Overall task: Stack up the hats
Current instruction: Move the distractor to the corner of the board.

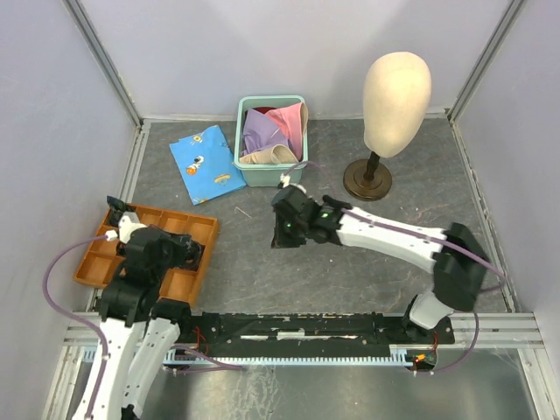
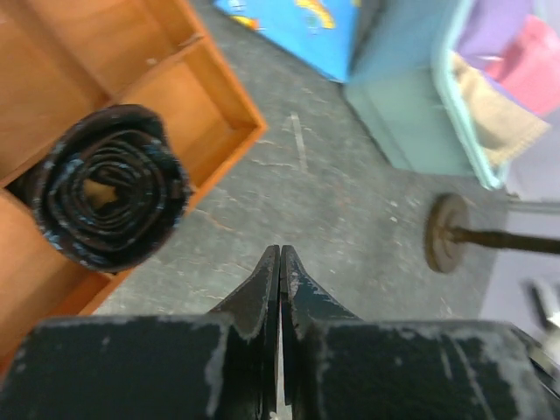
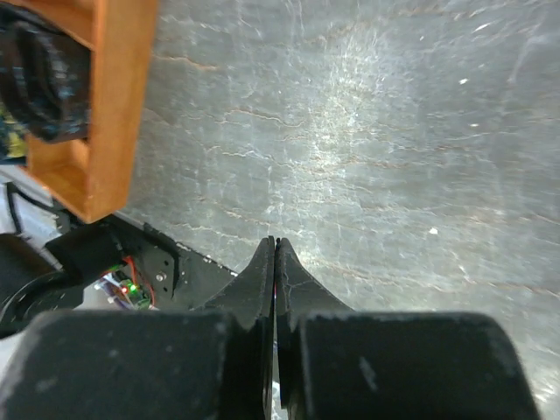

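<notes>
The hats lie bunched in a teal basket [image 1: 297, 166] at the back of the table: a lavender one [image 1: 261, 133], a pink one [image 1: 287, 119] and a cream-beige one [image 1: 268, 157]. In the left wrist view the lavender hat [image 2: 493, 26], the pink hat [image 2: 535, 74] and the beige hat [image 2: 500, 127] show over the basket's rim [image 2: 455, 105]. My left gripper [image 2: 280, 250] is shut on nothing, high over the right edge of the orange tray, far from the basket. My right gripper [image 3: 275, 241] is shut and empty over bare grey table, a little in front of the basket [image 1: 279, 236].
An orange wooden tray [image 1: 131, 262] with compartments sits front left and holds a dark rolled strip [image 2: 109, 188]. A blue patterned cloth [image 1: 206, 162] lies left of the basket. A cream mannequin head [image 1: 396, 92] stands back right on a dark round base [image 1: 367, 180].
</notes>
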Controlling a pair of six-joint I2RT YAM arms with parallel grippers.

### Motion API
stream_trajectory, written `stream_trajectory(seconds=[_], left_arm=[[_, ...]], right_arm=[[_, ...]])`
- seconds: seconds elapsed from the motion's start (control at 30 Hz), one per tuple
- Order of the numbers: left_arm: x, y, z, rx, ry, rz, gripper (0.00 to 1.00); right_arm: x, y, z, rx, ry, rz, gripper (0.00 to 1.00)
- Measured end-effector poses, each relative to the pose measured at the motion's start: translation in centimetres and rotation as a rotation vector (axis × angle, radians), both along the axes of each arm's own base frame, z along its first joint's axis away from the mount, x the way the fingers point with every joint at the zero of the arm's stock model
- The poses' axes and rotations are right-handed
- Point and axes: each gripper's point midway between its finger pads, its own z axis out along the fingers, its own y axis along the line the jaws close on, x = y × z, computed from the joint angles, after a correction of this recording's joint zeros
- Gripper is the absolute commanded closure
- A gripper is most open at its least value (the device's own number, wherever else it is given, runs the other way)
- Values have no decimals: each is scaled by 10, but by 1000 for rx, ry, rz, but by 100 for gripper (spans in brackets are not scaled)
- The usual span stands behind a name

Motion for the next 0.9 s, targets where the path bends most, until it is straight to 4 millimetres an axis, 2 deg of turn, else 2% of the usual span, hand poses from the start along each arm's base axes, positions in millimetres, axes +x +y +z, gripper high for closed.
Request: stream_trajectory(seconds=[0.1,0.17,0.23,0.33,0.47,0.53,0.6,0.77,0.9], left_arm=[[8,10,-29,16,100,82,97],[15,16,-39,49,150,119,97],[25,23,-46,89,183,158,97],[38,35,-53,128,219,221,97],[52,66,-65,134,270,328,97],[57,86,-70,126,275,382,97],[62,98,-71,143,278,400,97],[78,106,-86,190,339,346,97],[93,121,-99,170,407,329,97]], right_arm=[[5,-17,38,38,-89,-9,100],[7,-22,50,47,-128,-1,100],[7,-22,47,34,-136,17,100],[10,-17,27,-14,-115,52,100],[21,10,-1,-49,-78,99,100],[28,27,-10,-44,-73,116,100],[37,41,-14,-38,-78,124,100],[65,83,-5,10,-131,136,100],[86,115,6,56,-178,143,100]])
